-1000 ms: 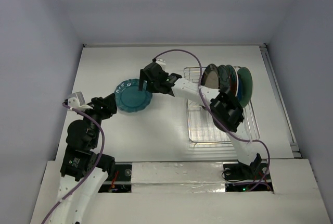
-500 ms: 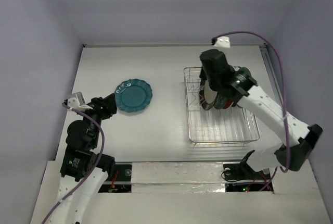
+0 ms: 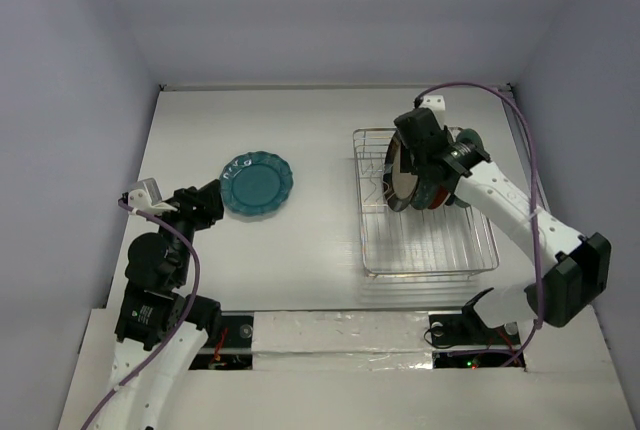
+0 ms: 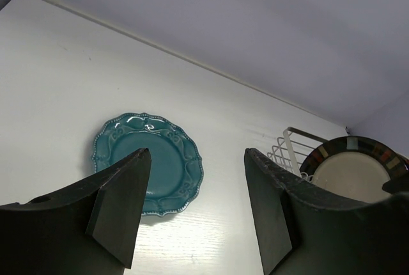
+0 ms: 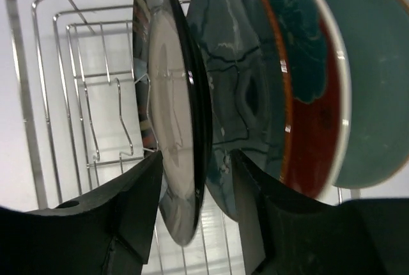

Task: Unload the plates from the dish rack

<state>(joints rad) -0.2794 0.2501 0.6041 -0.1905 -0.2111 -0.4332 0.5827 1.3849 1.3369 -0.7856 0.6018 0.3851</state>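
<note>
The silver wire dish rack [image 3: 428, 250] holds several plates on edge at its far end. In the right wrist view they are, left to right, a cream plate with a dark rim [image 5: 169, 115], a navy dish [image 5: 246, 96], a red plate with a teal flower [image 5: 313, 96] and a green plate [image 5: 377, 83]. My right gripper [image 5: 198, 185] is open, its jaws straddling the cream plate's edge, with a gap showing on the navy dish's side. A teal-blue plate [image 3: 257, 186] lies flat on the table. My left gripper [image 4: 198, 211] is open and empty just short of it.
The rack's wire sides [image 5: 64, 96] and upright tines stand close to my right fingers. White walls border the table at the back and on both sides. The rack's near half [image 3: 425, 240] holds no dishes.
My right arm has swung from beside the teal-blue plate back over the rack, and its jaws have narrowed around the cream plate. The left arm has not moved.
</note>
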